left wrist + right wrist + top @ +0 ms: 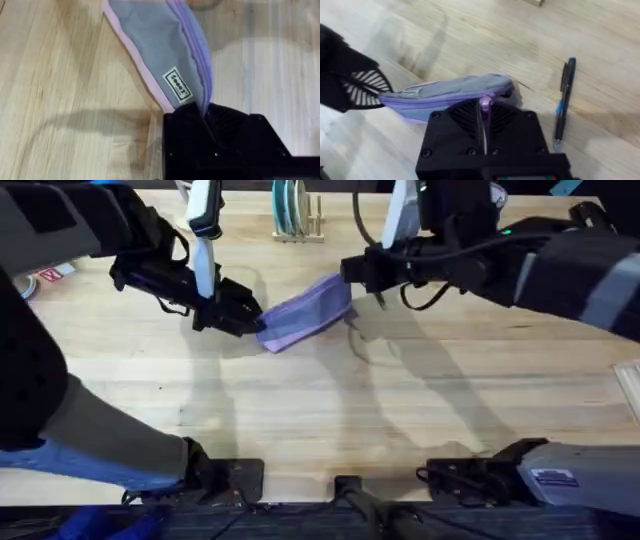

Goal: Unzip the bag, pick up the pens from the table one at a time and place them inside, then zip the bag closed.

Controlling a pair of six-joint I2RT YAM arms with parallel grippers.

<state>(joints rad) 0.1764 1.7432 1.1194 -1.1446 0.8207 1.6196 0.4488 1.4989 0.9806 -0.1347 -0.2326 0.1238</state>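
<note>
Between both end effectors — the bag [308, 314]

This looks like a robotics lab or test bench. A wide butcher-block table [330, 405] carries two dark robot arms bolted at its near edge, with cables trailing from them. At the far edge stands a small wooden rack [298, 225] holding upright plates, like a staged prop.
</note>
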